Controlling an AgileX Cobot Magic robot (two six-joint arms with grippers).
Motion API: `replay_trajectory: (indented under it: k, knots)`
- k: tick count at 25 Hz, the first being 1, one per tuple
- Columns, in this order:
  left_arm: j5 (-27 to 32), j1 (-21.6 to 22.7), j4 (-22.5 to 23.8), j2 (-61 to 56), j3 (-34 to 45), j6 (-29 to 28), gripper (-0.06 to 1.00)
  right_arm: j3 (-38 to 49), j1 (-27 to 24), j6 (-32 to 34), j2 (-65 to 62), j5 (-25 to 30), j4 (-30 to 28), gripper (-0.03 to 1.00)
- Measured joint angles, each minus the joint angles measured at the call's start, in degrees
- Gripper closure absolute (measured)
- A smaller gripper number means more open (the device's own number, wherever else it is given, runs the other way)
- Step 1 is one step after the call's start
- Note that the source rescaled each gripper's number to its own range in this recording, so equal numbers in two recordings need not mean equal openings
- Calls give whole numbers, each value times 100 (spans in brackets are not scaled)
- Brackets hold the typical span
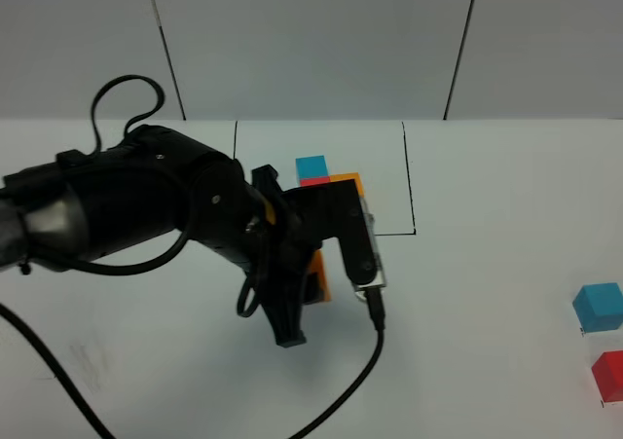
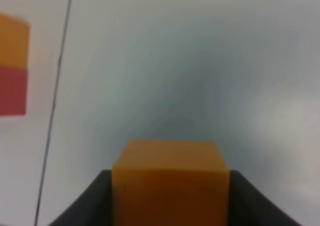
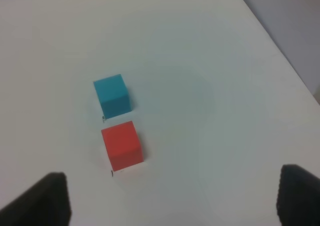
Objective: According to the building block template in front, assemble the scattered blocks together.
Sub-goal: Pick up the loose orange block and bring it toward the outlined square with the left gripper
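Observation:
The building block template [image 1: 327, 177], blue, red and orange cubes in an L, sits inside a thin black outline [image 1: 413, 205] at the back middle. Its orange and red cubes show at the edge of the left wrist view [image 2: 13, 65]. My left gripper [image 1: 313, 281] is shut on the orange cube [image 1: 319, 275], just in front of the outline. The cube fills the gap between the fingers in the left wrist view [image 2: 170, 181]. The light blue cube [image 1: 597, 306] and the red cube [image 1: 609, 376] lie one behind the other at the far right. My right gripper [image 3: 172, 206] is open above them [image 3: 112, 95], [image 3: 122, 145].
The left arm's black body [image 1: 146, 205] and its cable [image 1: 350, 381] cover the table's left and middle. The table's right edge [image 3: 280, 55] runs well to the right of the blue and red cubes.

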Motion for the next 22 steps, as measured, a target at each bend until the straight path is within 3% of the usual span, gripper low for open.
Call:
replay_trajectory:
  k: [2,5,13,22]
  knots:
    - [18,-106,-482,257,-260,284,94,0,0,0,0,0,0,21]
    - [72,-328,-803,568,-603,576,94,0,0,0,0,0,0,21]
    - [541,-806,-701,1550,-1337,660,94,5,0,0,0,0,0,21]
    - [622,-857,-607,2171,-1646,638,94,5,0,0,0,0,0,21]
